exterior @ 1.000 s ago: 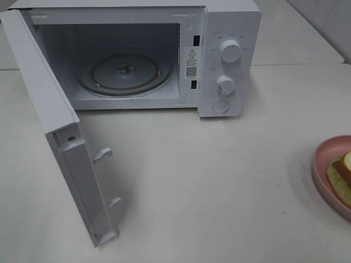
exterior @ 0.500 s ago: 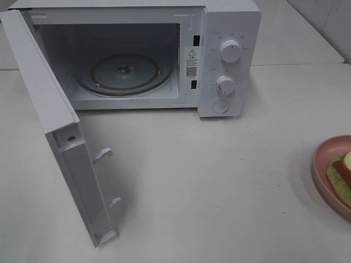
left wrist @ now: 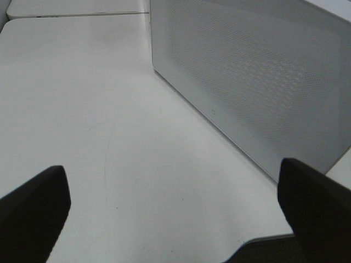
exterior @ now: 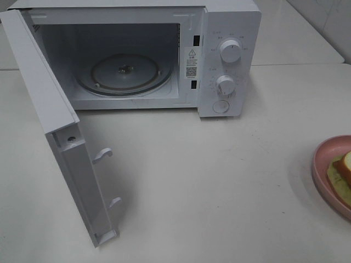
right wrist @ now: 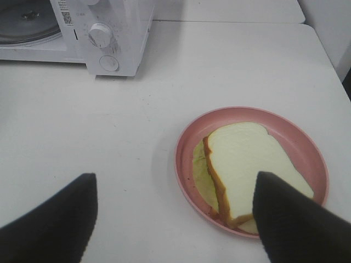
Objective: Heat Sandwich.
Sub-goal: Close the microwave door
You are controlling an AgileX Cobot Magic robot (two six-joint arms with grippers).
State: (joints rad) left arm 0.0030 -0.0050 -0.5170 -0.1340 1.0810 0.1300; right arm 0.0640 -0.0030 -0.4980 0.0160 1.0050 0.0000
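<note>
Exterior high view: microwave (exterior: pixel 219 60) with door (exterior: pixel 60 126) swung open, glass turntable (exterior: pixel 123 74) bare; sandwich (exterior: pixel 341 175) on pink plate (exterior: pixel 323 164) at the surface's (exterior: pixel 219 181) right edge. Left gripper (left wrist: pixel 170 219) open beside the door; right gripper (right wrist: pixel 175 219) open, empty, above the sandwich.

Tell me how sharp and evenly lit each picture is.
Exterior high: soft even light, sharp, faint shadow beside the open microwave door. Left wrist: end effector fingertips blurred, dark. Right wrist: sandwich sharp, pink plate glare-free, near fingertips blurred.
</note>
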